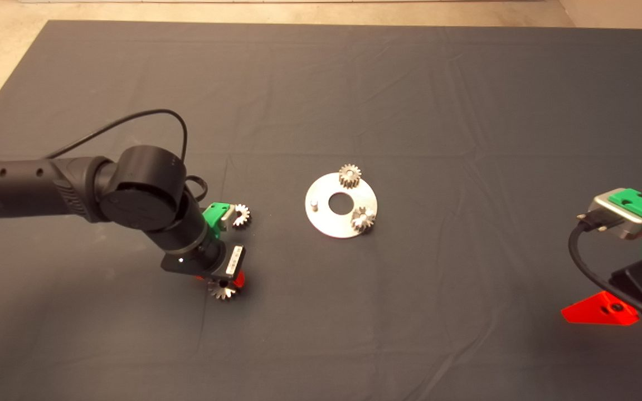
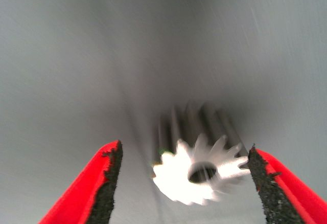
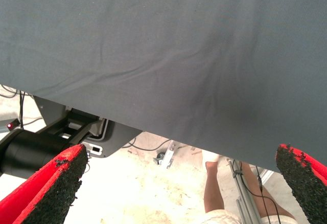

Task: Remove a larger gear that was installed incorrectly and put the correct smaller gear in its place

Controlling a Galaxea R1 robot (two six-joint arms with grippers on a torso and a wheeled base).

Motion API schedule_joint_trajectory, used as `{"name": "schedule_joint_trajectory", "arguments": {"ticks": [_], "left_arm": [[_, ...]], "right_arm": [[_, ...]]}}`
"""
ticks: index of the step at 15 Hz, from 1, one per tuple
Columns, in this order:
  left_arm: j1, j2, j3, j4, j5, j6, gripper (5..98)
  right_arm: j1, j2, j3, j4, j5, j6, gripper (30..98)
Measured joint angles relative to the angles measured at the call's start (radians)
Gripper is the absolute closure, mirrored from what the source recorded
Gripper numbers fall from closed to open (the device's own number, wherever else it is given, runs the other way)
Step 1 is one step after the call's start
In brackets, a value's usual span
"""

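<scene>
Lying on the mat, the larger gear (image 2: 196,170) is being framed by the open left tool (image 2: 184,183); hard, slippery, best pinched across its teeth.

The head view looks down from above on the whole dark mat (image 1: 410,83), with floor showing along its far edge; the left arm (image 1: 76,192) enters from the left side and the right pincer (image 1: 599,313) sits at the lower right edge.

The left wrist view looks along its own pads (image 2: 110,183) from very close to the mat, so one gear (image 2: 199,170) fills the space between them. The head view shares that spot: the same gear (image 1: 222,289) shows under the left pincer (image 1: 232,281).

The right wrist view faces across the mat (image 3: 168,45) to its edge and the floor (image 3: 133,183) beyond, where a person's leg (image 3: 213,188) shows.
</scene>
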Motion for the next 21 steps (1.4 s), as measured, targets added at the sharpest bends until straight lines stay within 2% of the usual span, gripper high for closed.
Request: {"name": "schedule_joint_trajectory", "arguments": {"ticks": [2,5,7,9,12,14,18,21], "left_arm": [[-0.029,0.000,-0.022,0.002,0.010,0.012,38.5],[-0.035,0.015,-0.066,0.001,0.012,0.032,35.7],[-0.046,0.035,-0.086,0.002,0.007,0.043,31.2],[-0.054,0.056,-0.088,0.001,0.004,0.056,31.1],[-0.059,0.108,-0.130,0.001,-0.020,0.070,25.7],[-0.061,0.112,-0.148,0.001,-0.026,0.079,21.1],[-0.061,0.112,-0.211,0.001,-0.025,0.082,20.7],[-0.061,0.117,-0.249,0.001,-0.030,0.111,20.7]], "right_arm": [[0.000,0.000,0.000,0.000,0.000,0.000,30.8],[0.000,0.000,0.000,0.000,0.000,0.000,30.8],[0.000,0.000,0.000,0.000,0.000,0.000,30.8],[0.000,0.000,0.000,0.000,-0.001,0.000,30.8],[0.000,0.000,0.000,0.000,0.000,0.000,30.8],[0.000,0.000,0.000,0.000,0.000,0.000,30.8],[0.000,0.000,0.000,0.000,0.000,0.000,30.8],[0.000,0.000,0.000,0.001,0.000,0.000,30.8]]}}
